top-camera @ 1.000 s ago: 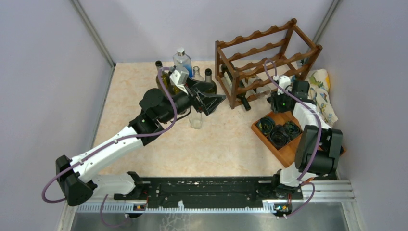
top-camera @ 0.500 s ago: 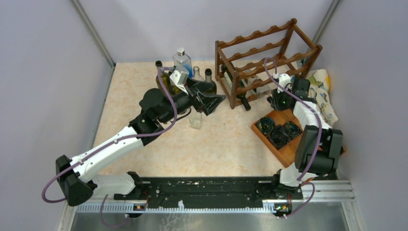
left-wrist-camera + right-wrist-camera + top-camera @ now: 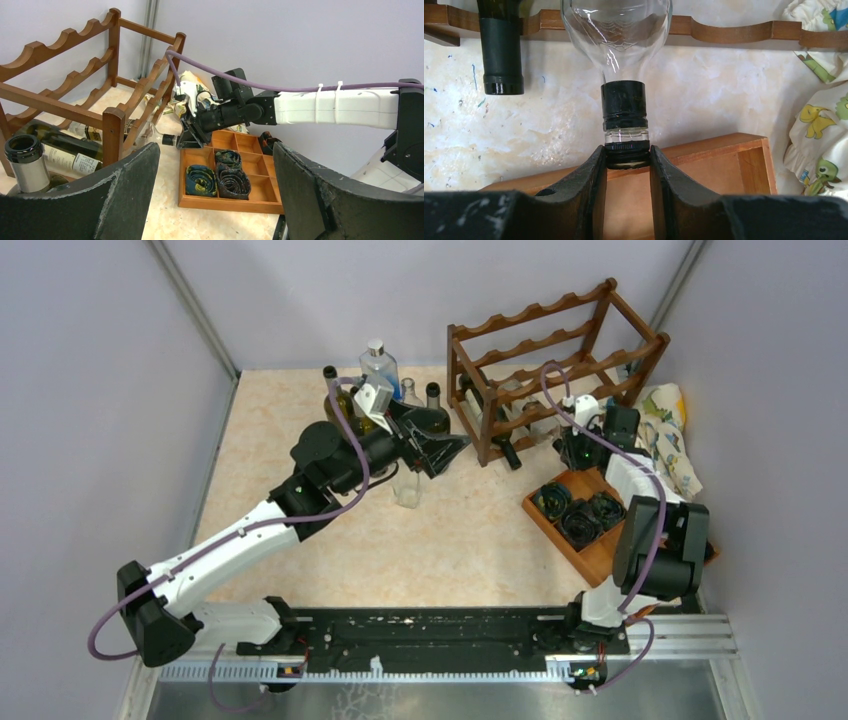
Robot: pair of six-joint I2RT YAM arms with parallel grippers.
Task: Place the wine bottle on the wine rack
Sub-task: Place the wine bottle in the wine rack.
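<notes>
right gripper [image 3: 626, 150] with wine bottle [image 3: 624, 102] nearer wine rack [image 3: 724, 29]

Bright, even light, faint shadows (wrist views soften toward near edges).

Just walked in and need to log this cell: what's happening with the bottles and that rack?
The right gripper has its jaws closed on the neck of a clear glass bottle whose body lies in the bottom tier of the wine rack, beside a dark green bottle lying there too. The left gripper hovers open near the standing bottles, holding nothing.
</notes>
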